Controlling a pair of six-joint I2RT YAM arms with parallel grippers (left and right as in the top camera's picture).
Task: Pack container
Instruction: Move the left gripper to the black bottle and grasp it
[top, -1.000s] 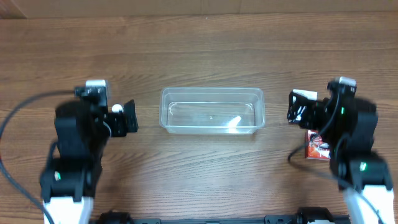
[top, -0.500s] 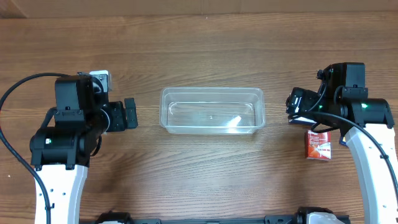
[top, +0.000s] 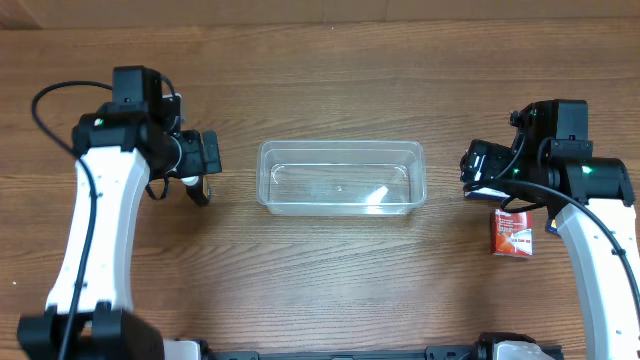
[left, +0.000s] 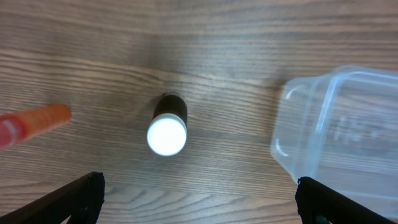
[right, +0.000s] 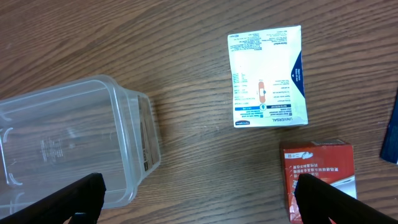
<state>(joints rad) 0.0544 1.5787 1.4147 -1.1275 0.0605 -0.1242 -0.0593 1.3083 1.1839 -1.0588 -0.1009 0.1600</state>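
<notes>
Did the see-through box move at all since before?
No. In the overhead view the container sits at the same spot on the table, just as far from the table's far edge as in the earlier pictures.

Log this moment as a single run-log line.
container: empty | left fingers: open, by white-capped bottle | right fingers: open, near red box, white box | packed: nothing yet

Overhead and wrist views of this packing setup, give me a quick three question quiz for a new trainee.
1. True or false: the container is empty.
2. Which wrist view shows the white-capped bottle? A left, B right.
3. In the right wrist view, what colour is the carton next to the white box?
Key: 1 true; 2 A; 3 red.
</notes>
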